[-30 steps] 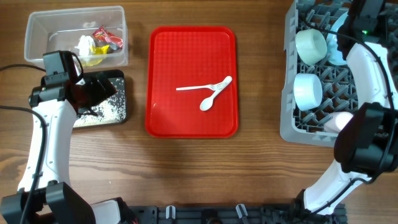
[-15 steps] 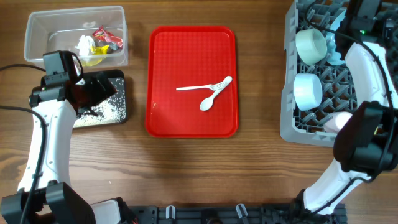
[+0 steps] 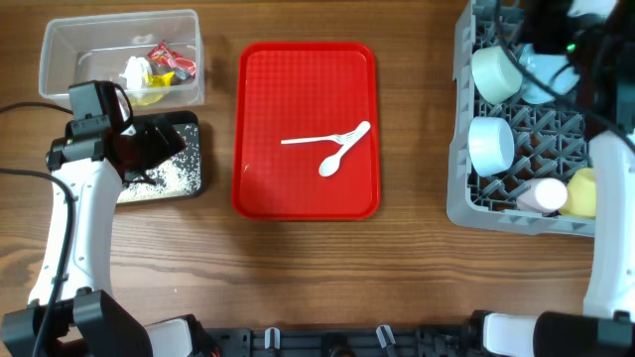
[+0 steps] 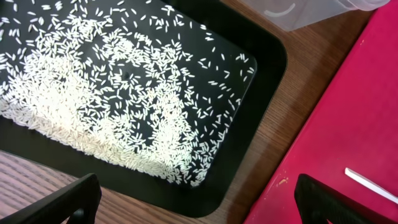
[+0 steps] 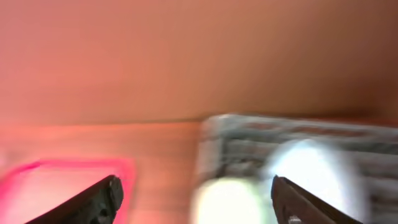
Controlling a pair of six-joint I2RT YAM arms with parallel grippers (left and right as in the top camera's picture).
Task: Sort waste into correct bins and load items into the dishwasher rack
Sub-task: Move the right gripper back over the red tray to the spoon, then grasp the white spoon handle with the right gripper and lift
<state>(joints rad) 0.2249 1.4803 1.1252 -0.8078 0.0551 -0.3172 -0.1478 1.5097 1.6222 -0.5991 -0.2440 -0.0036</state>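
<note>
No words, numbers or brand marks can be read anywhere (the crumpled wrappers (image 3: 167,58) show only red and yellow colour).

Robotics lab bench: white arms (image 3: 74,228) by a black rail (image 3: 327,342) at a wooden table (image 3: 417,268).

Black tray (image 4: 264,62) strewn with white rice grains (image 4: 106,93), red tray (image 4: 348,124) at right, hand (image 4: 196,202) spread wide

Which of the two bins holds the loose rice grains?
The shallow black tray, scattered with rice grains; the clear tub beside it holds crumpled wrappers and a tissue instead.
</note>
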